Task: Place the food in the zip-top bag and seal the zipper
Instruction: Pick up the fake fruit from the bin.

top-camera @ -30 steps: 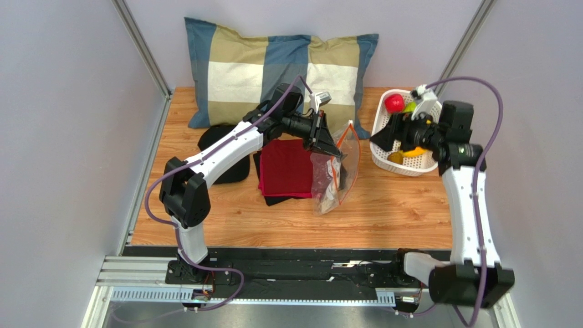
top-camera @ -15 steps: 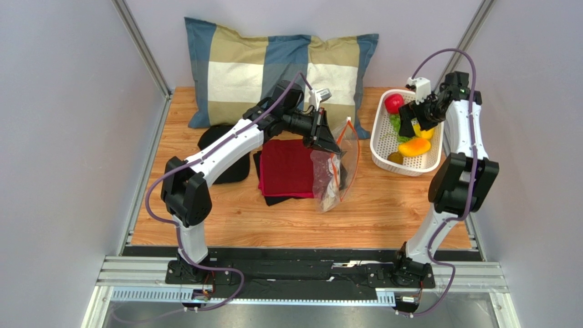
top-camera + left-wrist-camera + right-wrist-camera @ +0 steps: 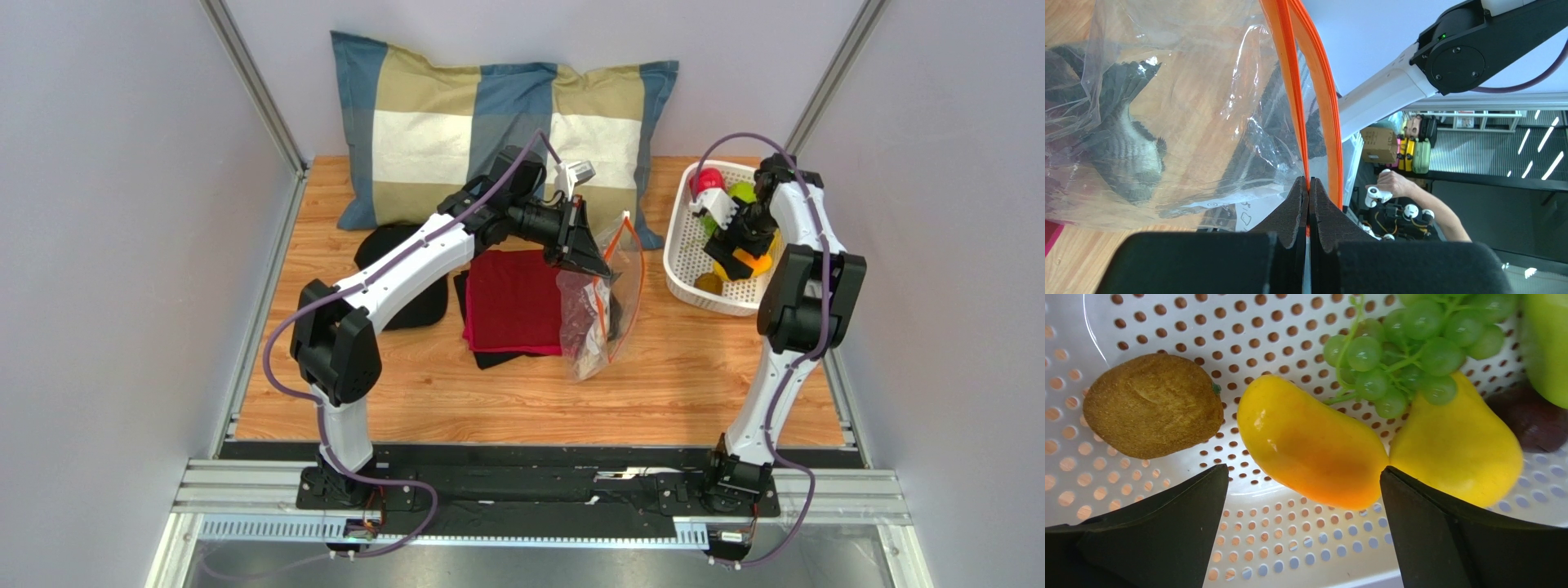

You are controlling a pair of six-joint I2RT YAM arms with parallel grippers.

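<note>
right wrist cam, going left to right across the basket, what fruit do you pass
brown kiwi → orange mango → yellow fruit → green fruit at the right edge

Your pillow (image 3: 503,123): plaid, blue and tan bands crossing on cream. Cloth (image 3: 513,300) is dark red, over black fabric (image 3: 417,306). Table (image 3: 687,380): orange-brown wood grain. Bag (image 3: 1168,92) is clear, its zipper (image 3: 1287,73) bright orange. Basket (image 3: 1168,324): white, dotted all over with round holes. In it you have a speckled brown kiwi (image 3: 1152,404), yellow-orange mango (image 3: 1309,444), green grapes (image 3: 1407,349), a plain yellow piece (image 3: 1456,444) and a red ball (image 3: 707,184). Arms (image 3: 417,255) are white with black joints, cables (image 3: 261,361) purple.
</note>
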